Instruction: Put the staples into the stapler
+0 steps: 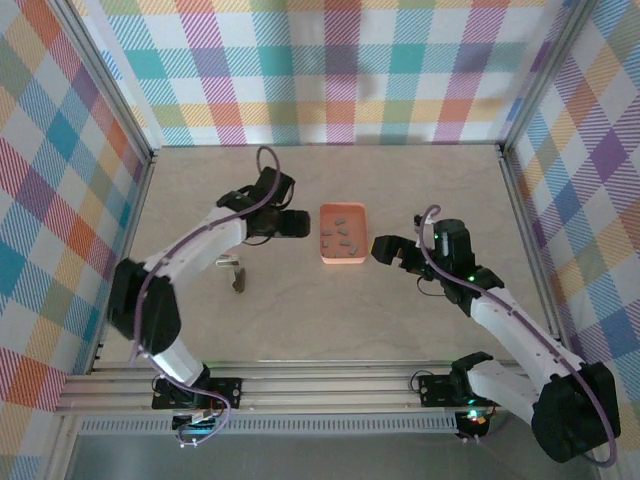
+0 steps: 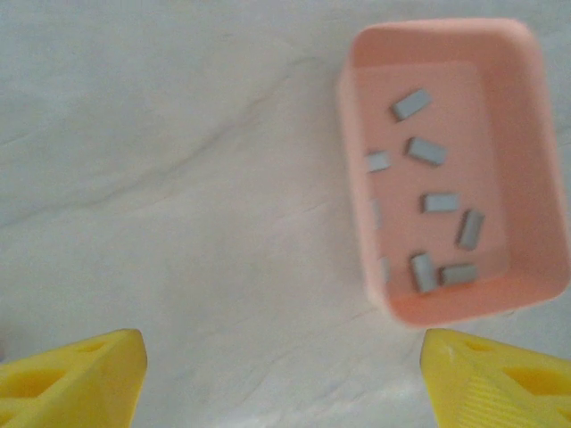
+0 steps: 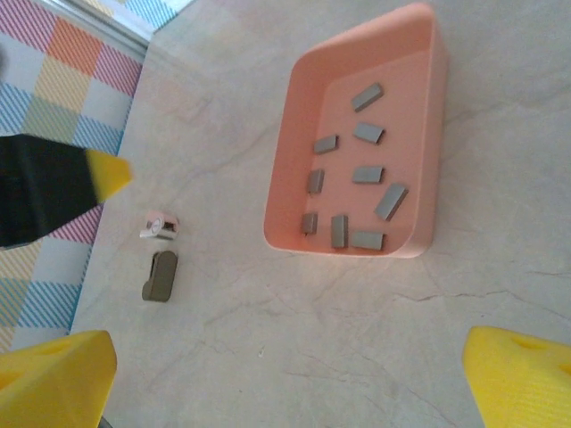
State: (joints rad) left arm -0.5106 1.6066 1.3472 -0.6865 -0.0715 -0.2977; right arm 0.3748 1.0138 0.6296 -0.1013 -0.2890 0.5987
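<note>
Staples point(image 2: 426, 151) flat in tray point(image 2: 533, 134), frame right: likely light, stiff, slippery; pinch one across long edges. Left gripper point(image 1: 293, 224) gaping empty beside tray, right gripper point(image 1: 385, 248) likewise.

The top external camera looks down from high behind the near edge over the table point(image 1: 330, 330); both wrist cameras look down from nearer; all share the orange tray point(image 1: 343, 262) point(image 2: 526, 178) point(image 3: 290, 169).
</note>
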